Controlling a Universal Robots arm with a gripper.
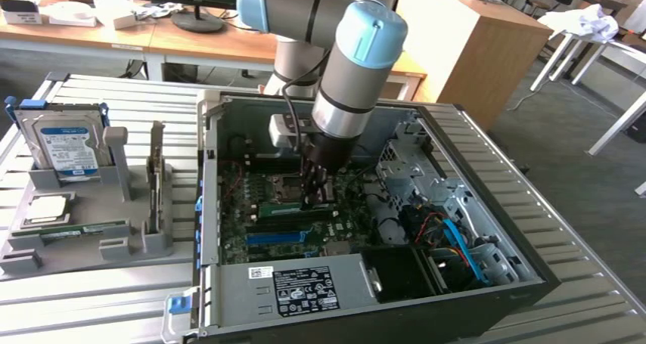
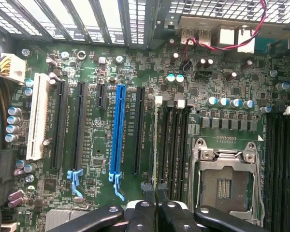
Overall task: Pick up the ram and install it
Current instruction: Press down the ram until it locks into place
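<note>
The silver-and-blue robot arm [image 1: 343, 79] reaches straight down into the open black computer case [image 1: 383, 230], its black gripper [image 2: 154, 195] low over the green motherboard [image 2: 101, 72]. The jaws are clenched on the ram [image 2: 155, 145], a thin green stick seen edge-on, standing in a black memory slot [image 2: 170, 140] beside the blue expansion slot [image 2: 118, 130], its long axis parallel to the slots. Case walls and the metal processor socket [image 2: 227, 174] crowd close.
</note>
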